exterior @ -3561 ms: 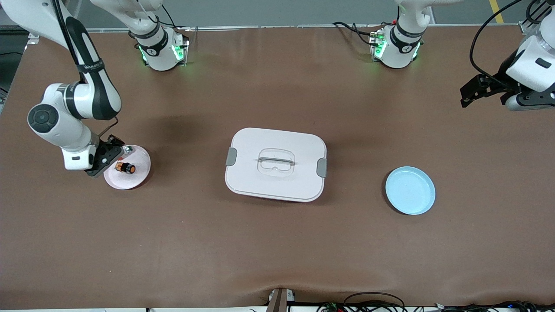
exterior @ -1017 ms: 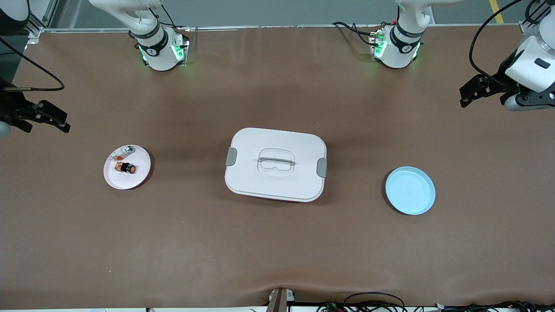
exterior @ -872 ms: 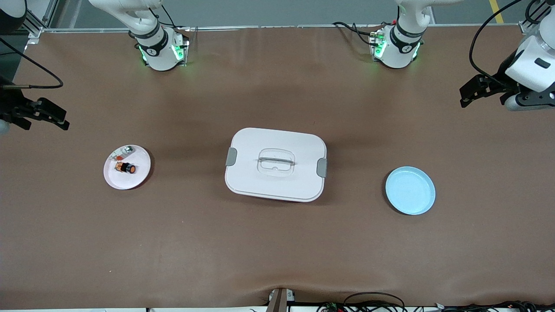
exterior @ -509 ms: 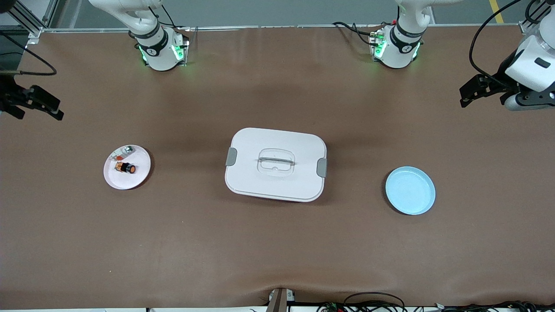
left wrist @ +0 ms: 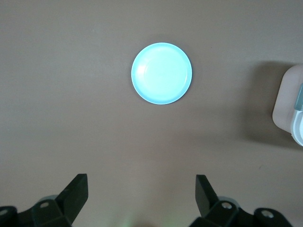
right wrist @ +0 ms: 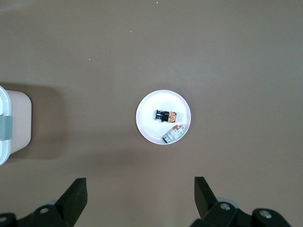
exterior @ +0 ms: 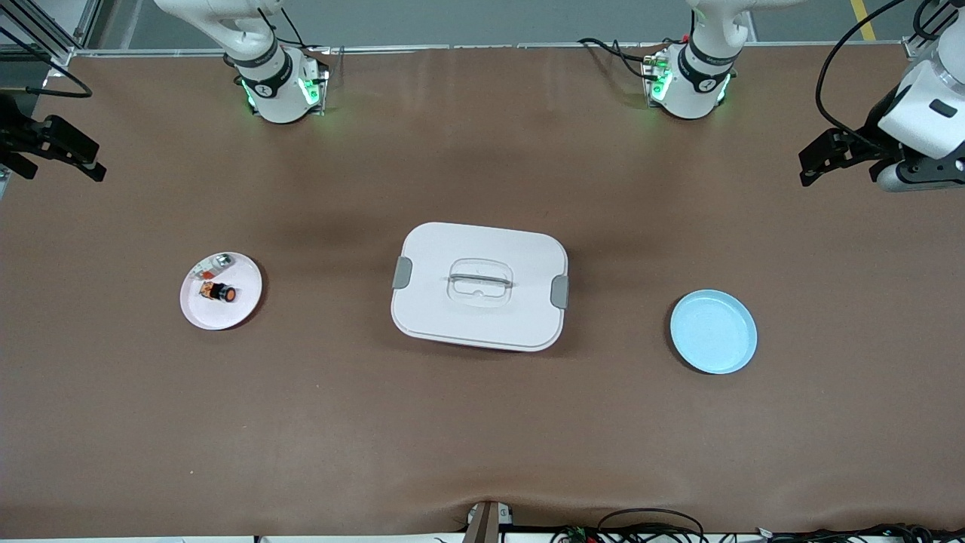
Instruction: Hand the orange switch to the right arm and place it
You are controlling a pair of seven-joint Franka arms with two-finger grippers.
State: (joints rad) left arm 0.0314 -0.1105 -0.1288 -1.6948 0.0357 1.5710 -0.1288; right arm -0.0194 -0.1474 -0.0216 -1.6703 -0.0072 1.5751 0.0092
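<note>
The orange switch [exterior: 219, 291] lies on a pink plate [exterior: 243, 305], well apart from both pincers. The right pincer [exterior: 66, 154] hangs open and empty over the tabletop's [exterior: 482, 422] end; the left pincer [exterior: 825, 158] waits open near a blue plate [exterior: 713, 332].

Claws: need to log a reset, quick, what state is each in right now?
Left claw: open, empty, above the table near the blue plate.
Right claw: open, empty.
</note>
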